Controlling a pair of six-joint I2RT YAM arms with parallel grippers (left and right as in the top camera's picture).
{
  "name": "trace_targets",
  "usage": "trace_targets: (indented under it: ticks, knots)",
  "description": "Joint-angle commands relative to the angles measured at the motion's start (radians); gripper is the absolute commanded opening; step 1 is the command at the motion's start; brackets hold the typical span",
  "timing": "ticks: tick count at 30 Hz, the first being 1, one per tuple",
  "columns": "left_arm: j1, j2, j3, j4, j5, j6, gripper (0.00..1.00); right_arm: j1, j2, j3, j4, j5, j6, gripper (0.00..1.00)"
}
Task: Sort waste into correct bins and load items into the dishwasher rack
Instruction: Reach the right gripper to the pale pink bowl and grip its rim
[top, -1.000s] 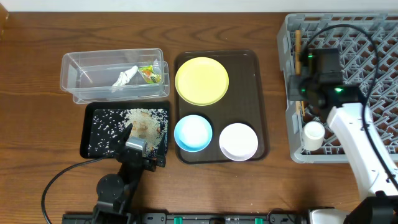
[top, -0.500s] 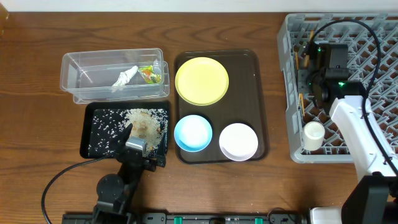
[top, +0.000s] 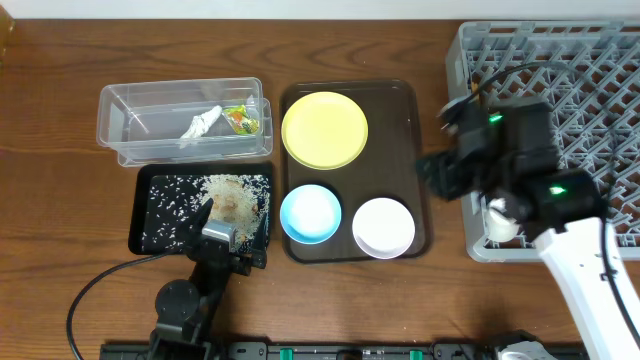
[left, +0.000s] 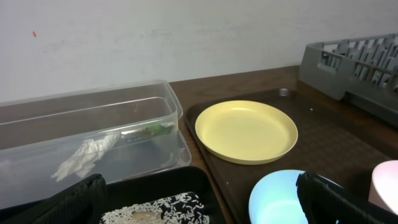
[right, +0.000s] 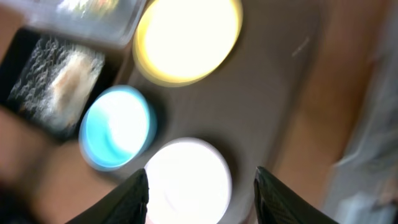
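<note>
Waste already sits sorted: the crumpled white paper scrap (top: 200, 124) and the printed wrapper (top: 241, 117) lie in the clear tub (top: 120, 125), and rice grains with beige crumbs (top: 225, 195) are spread over the black tray (top: 145, 215) just in front of it. On the dark brown serving tray (top: 410, 130) rest the yellow plate (top: 324, 130), the light-blue bowl (top: 310, 214) and the white bowl (top: 384, 227). At the right edge of the table (top: 60, 60) stands the grey dishwasher rack (top: 560, 45). Left pincer (left: 199, 199) hangs low at the black tray's near edge, fingers spread wide, empty. Right pincer (right: 200, 186) hovers to the right of the white bowl with nothing between its blurred, parted fingers; in the overhead view it is over the gap between serving tray and rack
</note>
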Motion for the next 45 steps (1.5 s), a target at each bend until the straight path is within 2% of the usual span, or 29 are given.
trace_targets:
  ticks: [1, 4, 7, 16, 20, 22, 23, 25, 27, 28, 31, 36, 45]
  knots:
    - [0.006, -0.008, -0.021, -0.024, 0.018, 0.006, 0.99, 0.088, 0.056, -0.037, -0.054, 0.113, 0.212, 0.52]
    - [0.006, -0.008, -0.021, -0.024, 0.018, 0.006, 0.99, 0.142, 0.101, -0.085, -0.063, 0.254, 0.28, 0.46]
    - [0.006, -0.008, -0.021, -0.024, 0.018, 0.006, 0.99, 0.151, 0.148, -0.144, -0.028, 0.31, 0.343, 0.34]
    - [0.006, -0.008, -0.021, -0.024, 0.018, 0.006, 0.99, 0.151, 0.293, -0.284, 0.15, 0.278, 0.338, 0.34]
    - [0.006, -0.008, -0.021, -0.024, 0.018, 0.006, 0.99, 0.151, 0.321, -0.298, 0.182, 0.274, 0.34, 0.23]
    - [0.006, -0.008, -0.021, -0.024, 0.018, 0.006, 1.0, 0.15, 0.321, -0.298, 0.186, 0.275, 0.342, 0.15]
    - [0.006, -0.008, -0.021, -0.024, 0.018, 0.006, 0.99, 0.15, 0.318, -0.298, 0.188, 0.275, 0.342, 0.15]
    - [0.006, -0.008, -0.021, -0.024, 0.018, 0.006, 0.99, 0.146, 0.309, -0.296, 0.196, 0.275, 0.342, 0.18]
    - [0.006, -0.008, -0.021, -0.024, 0.018, 0.006, 1.0, 0.142, 0.294, -0.295, 0.203, 0.275, 0.342, 0.3]
    - [0.006, -0.008, -0.021, -0.024, 0.018, 0.006, 0.99, 0.138, 0.283, -0.294, 0.204, 0.275, 0.342, 0.32]
    - [0.006, -0.008, -0.021, -0.024, 0.018, 0.006, 1.0, 0.136, 0.256, -0.294, 0.203, 0.275, 0.342, 0.18]
    - [0.006, -0.008, -0.021, -0.024, 0.018, 0.006, 0.99, 0.136, 0.231, -0.294, 0.203, 0.275, 0.342, 0.01]
    - [0.006, -0.008, -0.021, -0.024, 0.018, 0.006, 0.99, 0.136, 0.158, -0.294, 0.198, 0.429, 0.328, 0.01]
